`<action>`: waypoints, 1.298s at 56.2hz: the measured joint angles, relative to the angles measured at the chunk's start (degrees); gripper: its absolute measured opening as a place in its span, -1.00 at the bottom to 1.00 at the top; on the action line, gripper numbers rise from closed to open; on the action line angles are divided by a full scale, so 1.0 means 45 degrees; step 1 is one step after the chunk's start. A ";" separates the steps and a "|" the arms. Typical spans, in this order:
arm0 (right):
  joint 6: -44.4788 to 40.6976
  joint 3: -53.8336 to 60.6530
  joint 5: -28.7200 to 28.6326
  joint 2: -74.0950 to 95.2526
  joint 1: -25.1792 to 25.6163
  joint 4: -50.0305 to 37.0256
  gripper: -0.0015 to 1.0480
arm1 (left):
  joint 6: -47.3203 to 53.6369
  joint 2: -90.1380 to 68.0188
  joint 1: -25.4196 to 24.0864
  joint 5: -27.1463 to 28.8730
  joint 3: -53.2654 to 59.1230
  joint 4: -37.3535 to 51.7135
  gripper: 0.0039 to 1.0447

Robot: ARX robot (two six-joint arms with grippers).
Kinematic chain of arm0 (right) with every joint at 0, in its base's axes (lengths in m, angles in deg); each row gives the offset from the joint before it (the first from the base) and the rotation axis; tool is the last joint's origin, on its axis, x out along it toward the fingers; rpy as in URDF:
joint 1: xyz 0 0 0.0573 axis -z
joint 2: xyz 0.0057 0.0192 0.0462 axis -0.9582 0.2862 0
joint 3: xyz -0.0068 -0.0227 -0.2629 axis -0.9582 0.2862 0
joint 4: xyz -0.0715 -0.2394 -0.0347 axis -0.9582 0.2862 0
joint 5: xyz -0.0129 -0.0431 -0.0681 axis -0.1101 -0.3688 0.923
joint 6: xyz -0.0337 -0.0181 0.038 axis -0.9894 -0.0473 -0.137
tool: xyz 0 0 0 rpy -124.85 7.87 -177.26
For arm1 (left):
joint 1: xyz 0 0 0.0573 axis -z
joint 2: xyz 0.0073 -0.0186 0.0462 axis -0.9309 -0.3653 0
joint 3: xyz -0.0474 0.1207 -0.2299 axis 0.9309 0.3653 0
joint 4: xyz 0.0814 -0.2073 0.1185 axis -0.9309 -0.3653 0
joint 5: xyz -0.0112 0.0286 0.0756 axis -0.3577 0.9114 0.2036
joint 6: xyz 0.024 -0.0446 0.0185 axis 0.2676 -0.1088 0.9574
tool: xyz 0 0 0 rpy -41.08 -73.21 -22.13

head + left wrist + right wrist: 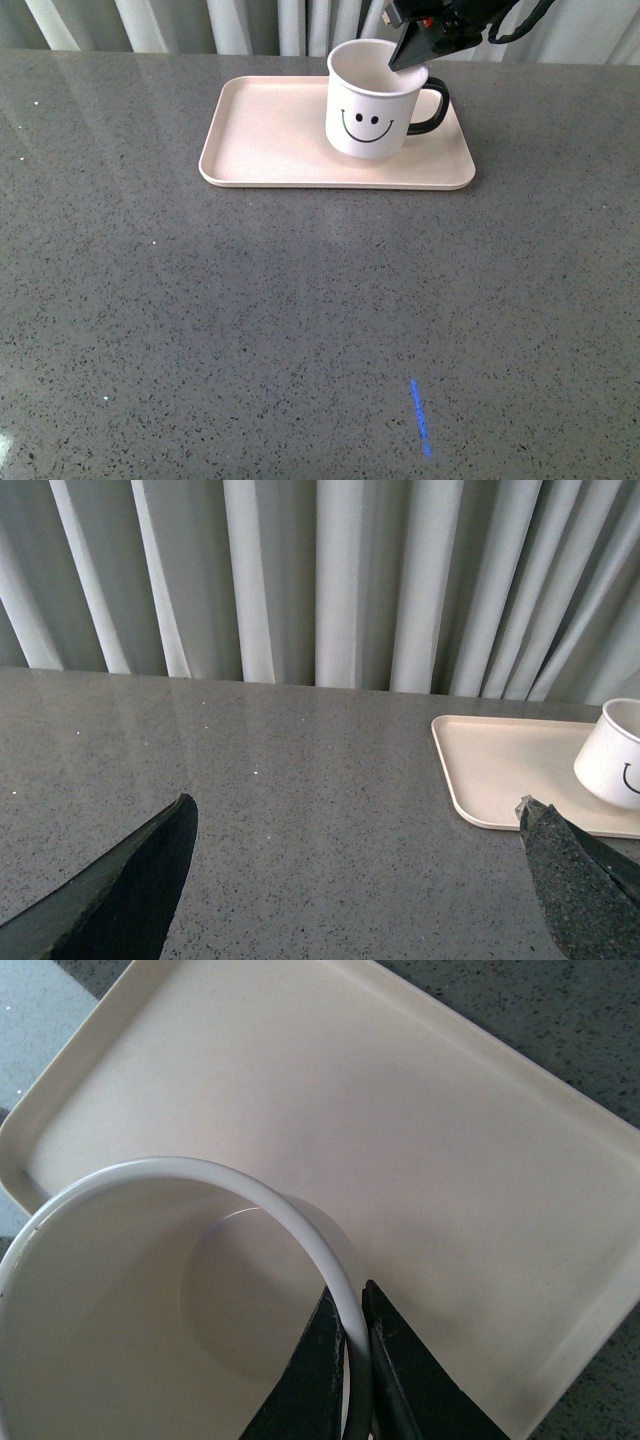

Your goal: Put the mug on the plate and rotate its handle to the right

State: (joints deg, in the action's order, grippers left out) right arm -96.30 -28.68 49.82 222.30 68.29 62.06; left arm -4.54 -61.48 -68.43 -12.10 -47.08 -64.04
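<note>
Already the mug (366, 112) hangs slightly tilted just above the plate (270, 140), directly under the right claw (405, 58). The claw reaches in from above and is closed narrow on the mug's wall: the right wrist view shows one finger (310, 1380) inside the rim and the other outside, with the white rim pinched between them. A rim pinch like this lets the claw carry the mug and turn it about its own axis without touching the handle (432, 108). The handle juts out just to the claw's right and a little below it, toward the robot's right. Most of the plate's bare surface lies to the claw's left, so the mug hangs near the plate's right end. Turning looks done; what seems left is to lower the mug onto the plate, let go and lift straight up so the fingers don't drag the mug. The left claw (355, 802) is spread wide, holding nothing, over the grey worktop (300, 320), with plate and mug ahead and off to one side, probably parked clear.
</note>
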 joint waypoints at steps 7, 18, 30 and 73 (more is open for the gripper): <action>-0.0097 -0.0243 -0.0019 0.0214 -0.0053 0.0092 -0.97 | 0.0000 0.0000 0.0000 0.0000 0.0000 0.0000 0.83; -0.0321 -0.0471 -0.0112 0.0350 -0.0063 0.0262 -0.97 | 0.0000 0.0000 0.0000 0.0000 0.0000 0.0000 0.83; -0.0748 -0.0466 -0.0165 0.0461 -0.0136 0.0306 -0.97 | 0.0000 0.0000 0.0000 0.0000 0.0000 0.0000 0.83; -0.1462 -0.0461 -0.0131 0.0622 -0.0267 0.0384 -0.97 | 0.0000 0.0000 0.0000 0.0000 0.0000 0.0000 0.83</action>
State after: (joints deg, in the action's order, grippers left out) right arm -102.88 -30.76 49.23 225.09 67.09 63.79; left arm -4.54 -61.48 -68.43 -12.10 -47.08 -64.04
